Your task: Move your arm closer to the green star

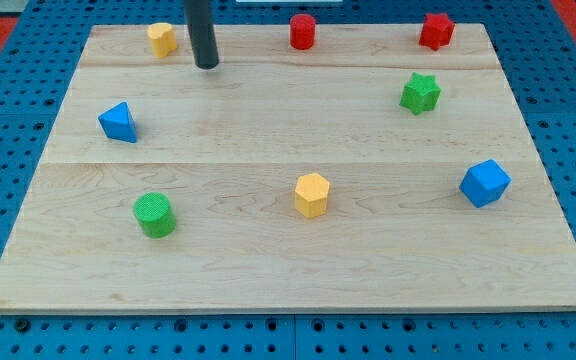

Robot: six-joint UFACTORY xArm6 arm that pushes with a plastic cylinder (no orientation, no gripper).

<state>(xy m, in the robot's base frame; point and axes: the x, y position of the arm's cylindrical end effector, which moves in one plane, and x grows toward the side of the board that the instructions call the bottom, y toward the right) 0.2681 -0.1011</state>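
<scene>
The green star [420, 93] lies on the wooden board at the view's upper right. My tip [206, 65] rests on the board at the view's upper left, far to the left of the star. A yellow block [162, 39] sits just left of the tip, apart from it. A red cylinder [302, 31] stands between the tip and the star along the top edge.
A red star-like block [435, 30] sits at the top right above the green star. A blue triangular block [118, 122] is at the left, a green cylinder [154, 215] lower left, a yellow hexagonal block [311, 194] bottom centre, a blue block [484, 183] at the right.
</scene>
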